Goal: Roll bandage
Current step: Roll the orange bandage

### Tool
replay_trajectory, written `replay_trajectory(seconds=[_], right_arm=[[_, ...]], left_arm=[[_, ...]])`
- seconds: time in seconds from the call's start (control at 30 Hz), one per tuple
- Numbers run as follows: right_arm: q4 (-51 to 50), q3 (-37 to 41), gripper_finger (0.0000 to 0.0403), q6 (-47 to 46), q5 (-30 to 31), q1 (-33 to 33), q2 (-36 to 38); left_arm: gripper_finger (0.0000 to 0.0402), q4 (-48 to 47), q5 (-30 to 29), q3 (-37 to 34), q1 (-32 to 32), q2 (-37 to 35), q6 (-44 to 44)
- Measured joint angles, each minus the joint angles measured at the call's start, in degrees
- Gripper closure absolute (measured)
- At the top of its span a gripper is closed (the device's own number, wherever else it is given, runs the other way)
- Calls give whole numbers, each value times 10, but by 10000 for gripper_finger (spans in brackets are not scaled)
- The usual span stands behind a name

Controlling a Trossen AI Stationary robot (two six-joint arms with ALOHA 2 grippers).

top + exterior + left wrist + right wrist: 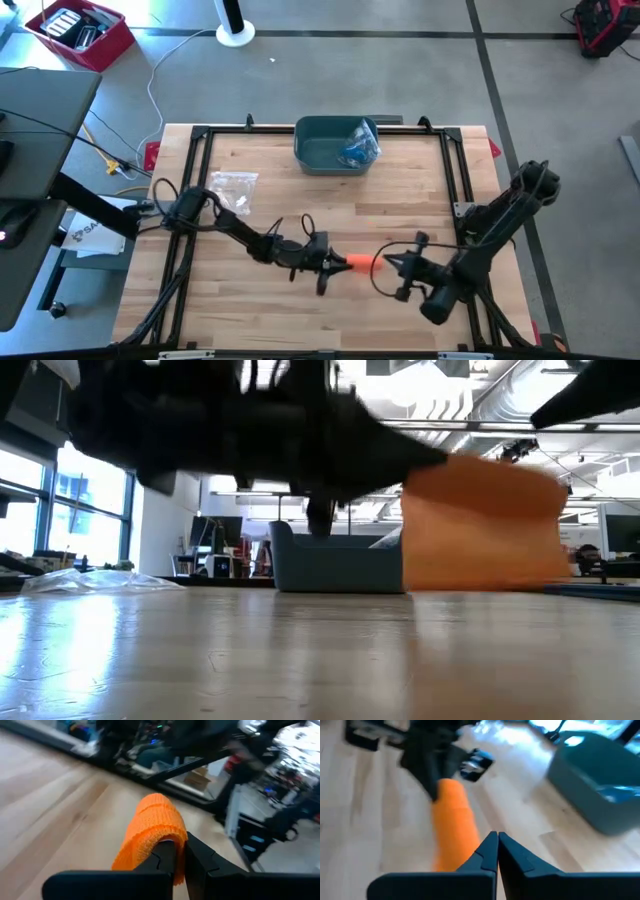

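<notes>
Orange woven bandage roll [360, 263] hangs between both grippers: left gripper [338, 264] pinches one end, right gripper [386, 263] is shut on nothing near the other, for winding.

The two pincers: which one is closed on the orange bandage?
The left pincer: its fingers pinch the end of the orange bandage. The right pincer is shut with nothing between its fingers, beside the bandage's other end.

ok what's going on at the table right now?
Both arms are working an orange bandage mid-table. The left tool is shut on one end of it; the right tool is shut near the other end, with nothing in its hold. A teal bin sits at the far edge, a clear plastic bag left.
</notes>
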State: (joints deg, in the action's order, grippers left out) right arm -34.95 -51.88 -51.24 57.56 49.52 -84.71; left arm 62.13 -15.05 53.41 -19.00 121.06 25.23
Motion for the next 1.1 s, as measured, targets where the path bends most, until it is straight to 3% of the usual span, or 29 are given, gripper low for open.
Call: replay_trajectory(seconds=[0.07, 0.17, 0.33, 0.43, 0.57, 0.73, 0.97, 1.1], right_arm=[[-31, 3, 401, -52, 37, 15, 3], [-82, 3, 381, -106, 40, 23, 2], [-106, 3, 303, -137, 9, 24, -34], [-57, 3, 252, -120, 14, 24, -73], [123, 3, 204, 63, 52, 24, -128], [397, 3, 190, 320, 113, 14, -152], [772, 2, 189, 704, 84, 5, -152], [893, 2, 189, 803, 65, 3, -152]], left_arm=[[392, -1, 11, 0, -8, -14, -27], [392, -2, 13, 0, -19, -28, -42], [392, 16, 17, 1, -37, -45, -61], [392, 51, 40, 1, -50, -61, -89], [392, 74, 52, 2, -67, -105, -136], [392, 75, 43, 2, -87, -157, -193], [392, 79, 19, 3, -98, -191, -259], [392, 79, 7, 3, -97, -193, -259]])
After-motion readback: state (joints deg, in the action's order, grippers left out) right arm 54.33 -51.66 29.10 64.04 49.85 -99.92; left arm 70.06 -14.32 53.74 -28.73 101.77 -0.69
